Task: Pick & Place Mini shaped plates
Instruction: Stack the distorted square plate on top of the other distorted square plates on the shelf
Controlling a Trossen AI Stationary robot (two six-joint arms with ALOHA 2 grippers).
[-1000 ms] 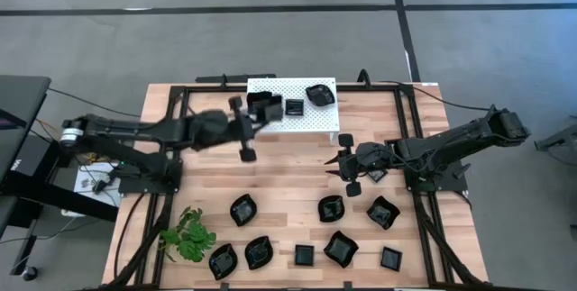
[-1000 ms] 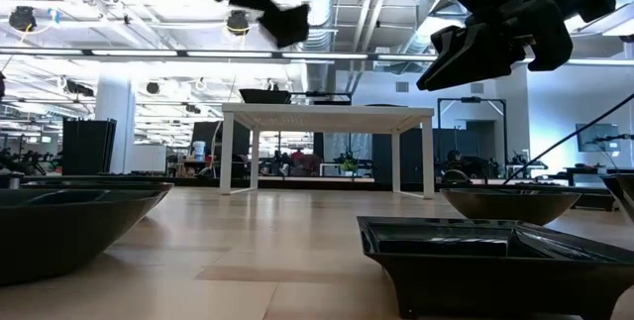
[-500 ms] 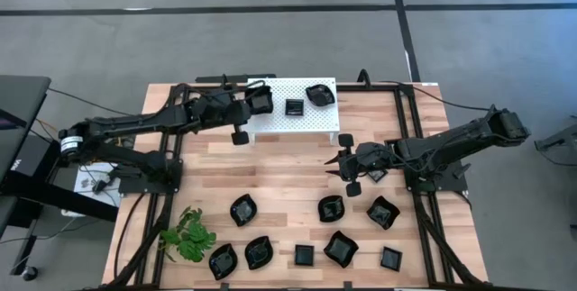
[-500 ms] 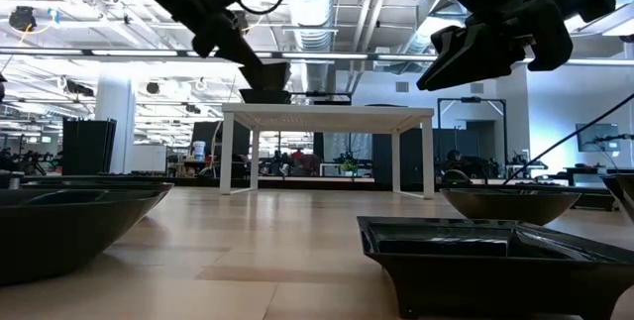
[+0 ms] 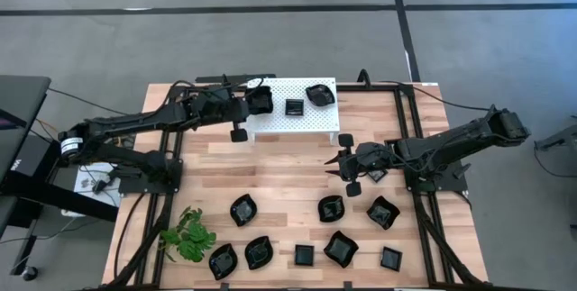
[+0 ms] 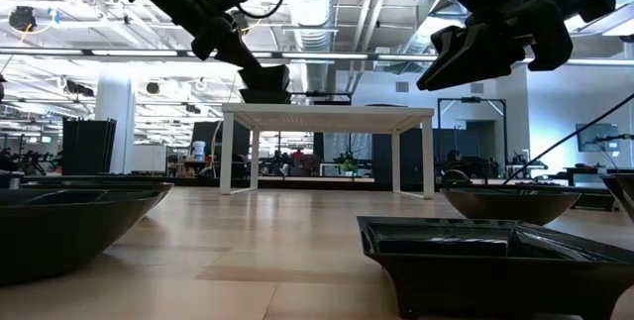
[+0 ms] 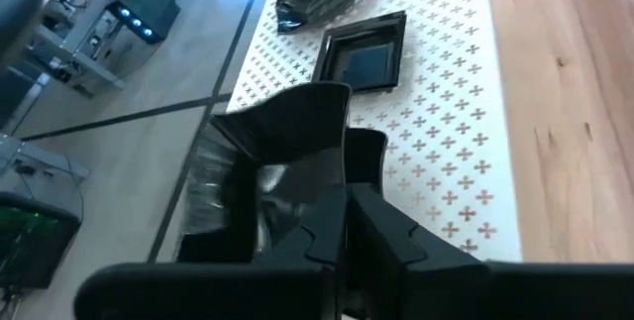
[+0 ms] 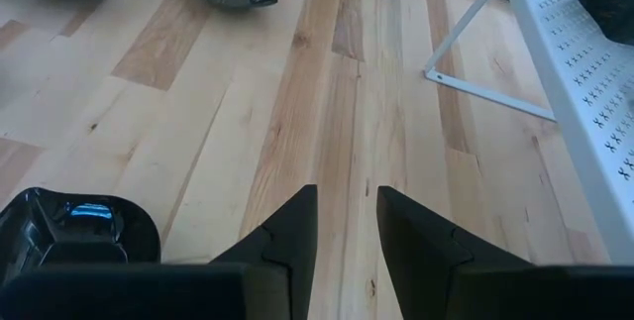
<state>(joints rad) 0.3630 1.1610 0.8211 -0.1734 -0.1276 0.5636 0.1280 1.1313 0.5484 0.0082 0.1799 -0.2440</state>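
My left gripper (image 5: 250, 104) reaches in from the table's left to the left end of the white perforated platform (image 5: 306, 122). It is shut on a square black plate (image 5: 261, 101). In the low view this plate (image 6: 265, 87) hangs tilted, just over another black plate on the platform's left end; whether it touches that plate, I cannot tell. A second square plate (image 5: 295, 107) and a leaf-shaped plate (image 5: 319, 95) also lie on the platform. Several more black plates lie along the table's near part, such as one (image 5: 331, 208). My right gripper (image 5: 345, 162) hovers over the table's middle right, narrowly open, holding nothing. My left gripper pinches the square plate by the wall (image 7: 315, 152) on the side nearest the arm. The fingers (image 7: 369, 221) come slanting down from the table's left. The fingers hide the contact itself. The plate is held tilted above the platform's left end.
A green plant sprig (image 5: 189, 235) lies at the near left corner. One plate (image 5: 376, 174) lies just beside the right gripper, seen also in the right wrist view as a plate (image 8: 79, 229). Bare wood (image 5: 288, 169) stretches between the platform and the near rows of plates.
My left gripper, carrying the square plate, has swung from in front of the platform toward the far left and come down over the platform's left end. The plate has dropped from high in the low view to just above another plate on the platform.
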